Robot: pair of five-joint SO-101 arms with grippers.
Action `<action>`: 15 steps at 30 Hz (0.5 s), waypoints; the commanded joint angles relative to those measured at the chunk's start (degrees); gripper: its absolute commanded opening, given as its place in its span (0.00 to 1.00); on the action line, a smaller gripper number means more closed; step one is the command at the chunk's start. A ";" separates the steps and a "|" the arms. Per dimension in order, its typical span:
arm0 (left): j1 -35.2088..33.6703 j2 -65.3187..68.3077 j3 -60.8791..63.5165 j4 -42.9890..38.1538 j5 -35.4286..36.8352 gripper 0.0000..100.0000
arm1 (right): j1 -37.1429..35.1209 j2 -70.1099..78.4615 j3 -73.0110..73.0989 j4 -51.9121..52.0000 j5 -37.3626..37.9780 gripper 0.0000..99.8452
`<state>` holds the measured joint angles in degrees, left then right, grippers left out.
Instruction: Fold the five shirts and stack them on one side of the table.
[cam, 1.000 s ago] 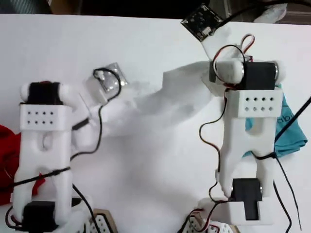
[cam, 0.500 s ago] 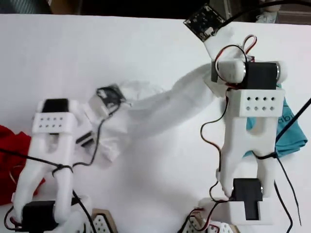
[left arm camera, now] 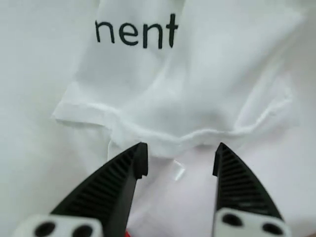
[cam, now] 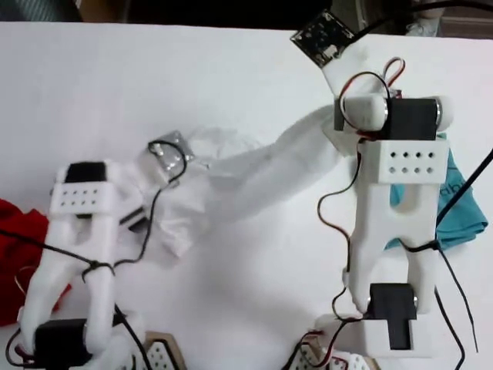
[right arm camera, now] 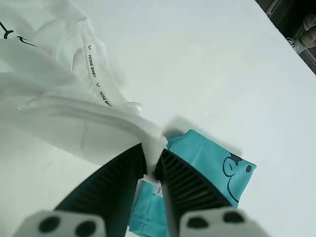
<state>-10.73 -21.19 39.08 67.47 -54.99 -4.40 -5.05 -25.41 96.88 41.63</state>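
Moved since a second ago: my left arm has drawn back toward its base and dropped lower over the cloth, and the bunched end of the shirt has come with it; my right arm has barely shifted.
Shirt in hand: the white cotton shirt (cam: 254,166) with dark lettering lies strung out across the middle of the white table (cam: 115,77), between the two arms, rumpled and unfolded.
Left gripper (left arm camera: 180,150): fingers spread apart, poised just over the shirt's stitched hem and holding nothing.
Right gripper (right arm camera: 153,158): fingers pinched together on a corner of the white shirt, near its neck label.
Other shirts: a teal printed shirt (cam: 462,208) lies beneath my right arm at the table's edge; a crumpled red shirt (cam: 15,231) sits by my left arm's base.
Progress: early, I judge. The teal shirt is already folded, the white shirt has no fold in it yet, and I count three shirts.
Left to do: nearly all of the folding, then the stacking.
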 commanded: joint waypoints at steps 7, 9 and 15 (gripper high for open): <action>4.22 -0.70 0.04 4.92 3.78 0.23 | 0.40 -2.86 -0.18 -0.04 -0.26 0.02; 4.31 -0.70 -0.48 5.71 3.78 0.23 | 0.40 -2.77 -0.18 -0.04 -0.26 0.02; 4.40 -0.79 -5.05 12.22 8.44 0.23 | 0.40 -2.77 0.97 -0.04 -0.35 0.02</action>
<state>-6.68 -21.19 38.55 75.65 -49.19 -4.40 -5.05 -24.79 96.88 41.63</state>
